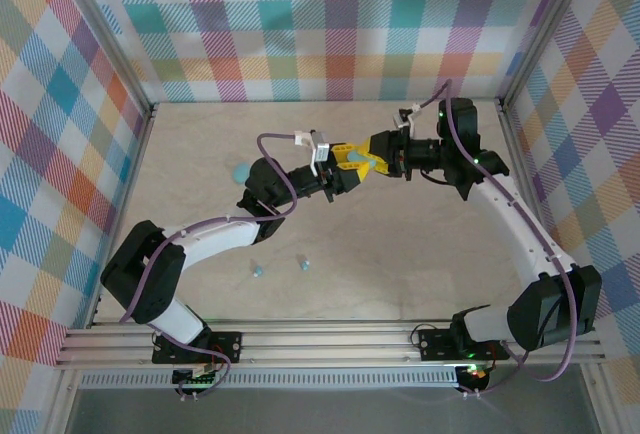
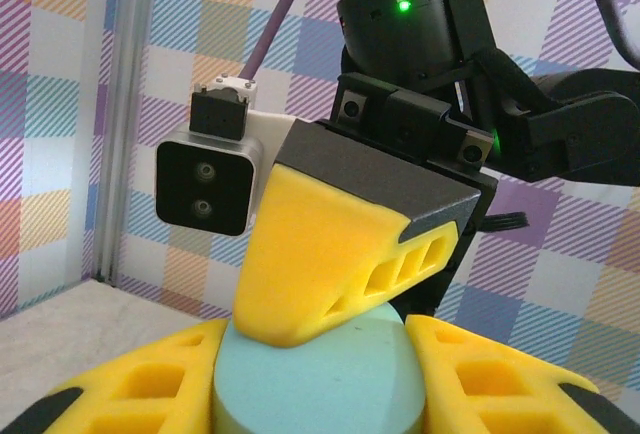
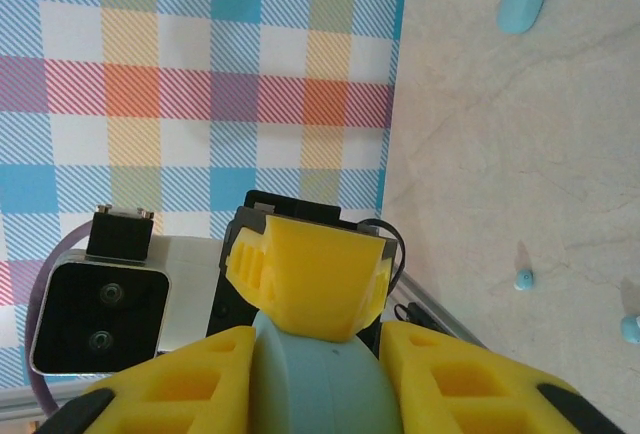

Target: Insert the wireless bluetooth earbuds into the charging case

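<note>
Gripping a light-blue oval charging case (image 2: 312, 394) between its two yellow fingers, the left gripper (image 2: 315, 354) is clenched on it from both sides, up off the surface (image 1: 420, 254) at mid-table. The right gripper (image 3: 318, 359) meets it head-on from the opposite side. In its own wrist view the same case fills the gap between its fingers and touches both, so it too looks clamped on the case. From the left wrist view, one right finger (image 2: 330, 254) presses on the upper face of the case, crossing the left gripper's hold.

The earbuds lie well apart from both grippers, on the surface nearer the arm bases. Two of them can be counted. One earbud (image 1: 259, 271) sits beside the left arm's pale forearm, and the other earbud (image 1: 303, 265) is a little to its right. They are close to each other but not touching. They are too small to tell how each is turned.

Cases number two. One is held between the grippers, and a second case (image 1: 241, 172) lies flat on the surface just left of the left arm's wrist, apart from the earbuds.
</note>
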You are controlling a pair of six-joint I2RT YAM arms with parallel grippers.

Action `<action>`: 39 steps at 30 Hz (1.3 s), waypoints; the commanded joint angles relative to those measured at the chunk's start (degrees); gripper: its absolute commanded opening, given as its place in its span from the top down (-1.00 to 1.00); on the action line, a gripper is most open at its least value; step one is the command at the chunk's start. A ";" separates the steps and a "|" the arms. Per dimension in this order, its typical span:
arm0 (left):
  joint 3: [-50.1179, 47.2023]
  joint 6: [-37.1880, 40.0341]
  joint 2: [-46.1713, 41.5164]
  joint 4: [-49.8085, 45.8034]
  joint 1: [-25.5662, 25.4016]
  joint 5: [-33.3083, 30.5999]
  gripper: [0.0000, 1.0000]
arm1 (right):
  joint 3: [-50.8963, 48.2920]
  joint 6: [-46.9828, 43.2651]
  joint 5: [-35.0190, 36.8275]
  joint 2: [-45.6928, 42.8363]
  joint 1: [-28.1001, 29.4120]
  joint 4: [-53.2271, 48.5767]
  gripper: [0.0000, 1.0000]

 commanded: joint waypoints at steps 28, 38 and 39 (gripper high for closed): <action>-4.22 15.78 -10.23 -14.55 6.61 13.76 -0.34 | 2.71 -15.12 -3.85 2.49 0.90 0.01 0.96; -3.82 13.67 -6.35 -6.23 3.86 7.12 -0.36 | 1.02 -12.95 -3.85 1.70 0.95 1.99 0.96; -3.91 13.40 -6.24 -5.74 3.86 6.66 -0.37 | 0.94 -12.93 -3.82 1.69 0.88 1.96 0.95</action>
